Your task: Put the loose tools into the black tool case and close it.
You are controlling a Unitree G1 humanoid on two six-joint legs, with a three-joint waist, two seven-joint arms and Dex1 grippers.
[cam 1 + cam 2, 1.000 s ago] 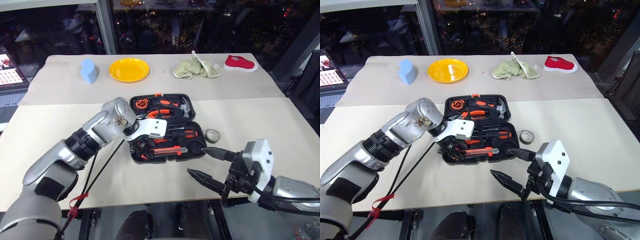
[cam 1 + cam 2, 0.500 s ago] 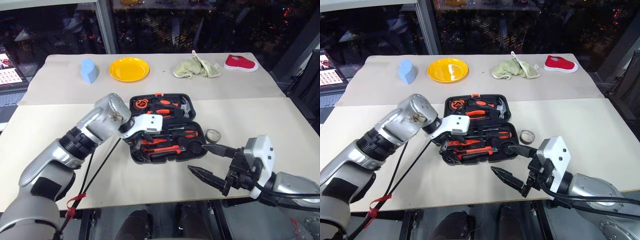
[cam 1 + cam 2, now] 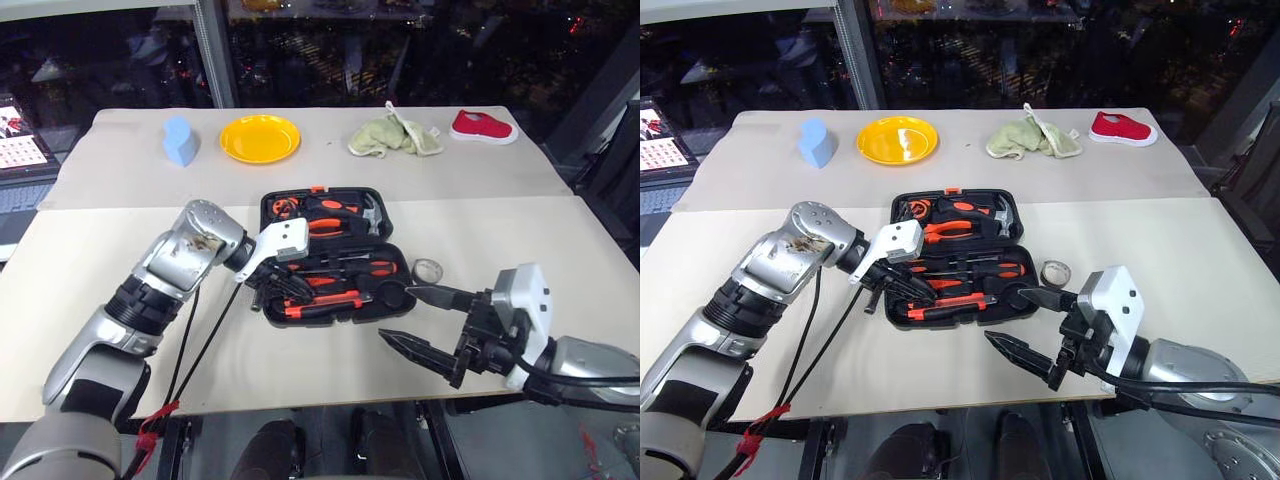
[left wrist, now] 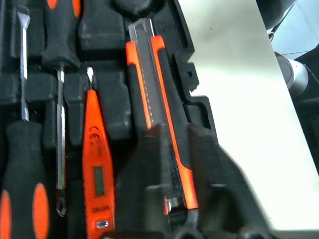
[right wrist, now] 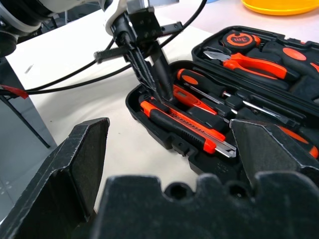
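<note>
my left gripper (image 4: 172, 149) fingers are pressed together on the utility knife (image 4: 157, 109) in the black tool case (image 3: 395, 310); i'd press it flat. right gripper (image 3: 410, 320) hangs spread, tape roll (image 3: 427, 270) beyond its fingertips.

The open black tool case (image 3: 330, 255) lies mid-desk (image 3: 520, 230), its lid flat behind the base. The left end effector (image 3: 283, 290), fingers together, reaches into the case's near-left corner beside the utility knife (image 4: 159, 104), blocking approach from that side. The right end effector (image 3: 418, 318), spread wide, hangs off the case's near-right corner, with the small tape roll (image 3: 427, 269) on the desk just beyond it. Bare desk lies to the right of the case. A yellow plate (image 3: 260, 138), blue sponge (image 3: 179, 141), green cloth (image 3: 392, 136) and red shoe (image 3: 484, 127) line the far edge, well apart from the case.
</note>
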